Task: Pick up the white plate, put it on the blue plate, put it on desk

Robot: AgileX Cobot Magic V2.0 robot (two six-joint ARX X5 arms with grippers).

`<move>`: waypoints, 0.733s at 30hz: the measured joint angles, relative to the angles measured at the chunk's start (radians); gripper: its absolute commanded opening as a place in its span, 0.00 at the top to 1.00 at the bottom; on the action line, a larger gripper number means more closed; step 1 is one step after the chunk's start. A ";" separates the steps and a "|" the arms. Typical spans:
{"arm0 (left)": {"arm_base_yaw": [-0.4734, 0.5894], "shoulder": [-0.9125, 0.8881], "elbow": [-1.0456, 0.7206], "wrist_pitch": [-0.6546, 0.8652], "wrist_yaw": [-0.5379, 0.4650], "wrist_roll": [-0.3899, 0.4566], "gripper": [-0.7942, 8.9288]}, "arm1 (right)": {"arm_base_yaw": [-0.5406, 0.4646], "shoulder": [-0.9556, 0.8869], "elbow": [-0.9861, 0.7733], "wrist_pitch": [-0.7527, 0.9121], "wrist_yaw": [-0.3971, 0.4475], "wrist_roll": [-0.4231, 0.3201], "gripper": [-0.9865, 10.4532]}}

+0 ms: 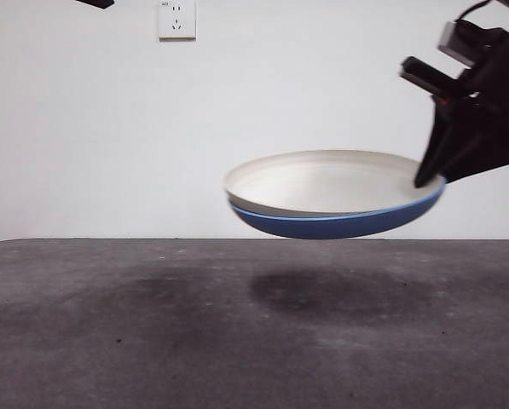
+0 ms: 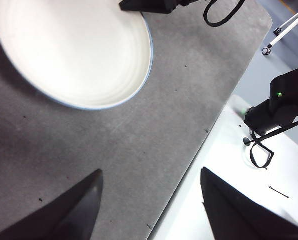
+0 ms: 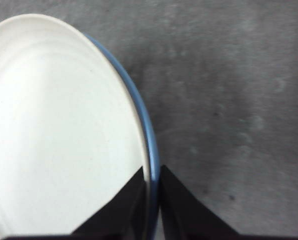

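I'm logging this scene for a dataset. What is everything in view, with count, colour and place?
white plate: one, cream-white, nested in the blue plate, held in the air above the desk.
blue plate: one, medium blue, under the white plate, also off the desk.
desk: one, dark grey, below the plates, with their shadow on it.
wall socket: one, white, on the wall behind.
right gripper: one, black, shut on the rims of both plates.
left gripper: one, black, open, above the desk's edge, apart from the plates.

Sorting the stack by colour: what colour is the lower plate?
Medium blue; the blue plate shows best in the front view, under the white plate.
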 measured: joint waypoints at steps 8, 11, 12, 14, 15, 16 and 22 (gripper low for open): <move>0.000 0.000 0.000 0.000 0.000 0.000 0.60 | 0.109 0.099 0.002 0.085 0.027 0.070 0.90; 0.000 0.000 0.000 0.000 0.000 0.000 0.60 | 0.143 0.156 0.002 0.138 0.029 0.097 0.90; 0.000 0.000 0.000 0.000 0.000 0.000 0.60 | 0.153 0.175 0.002 0.154 0.029 0.105 0.90; 0.000 0.000 0.000 0.000 0.000 0.000 0.60 | 0.170 0.218 0.004 0.185 0.029 0.124 0.90; 0.000 0.000 0.000 0.000 0.000 0.000 0.60 | 0.176 0.238 0.010 0.188 0.030 0.130 0.90; 0.000 0.000 0.000 0.000 0.000 0.000 0.60 | 0.182 0.262 0.018 0.188 0.033 0.134 0.90; 0.000 0.000 0.000 0.000 0.000 0.000 0.60 | 0.205 0.367 0.080 0.188 0.049 0.145 0.90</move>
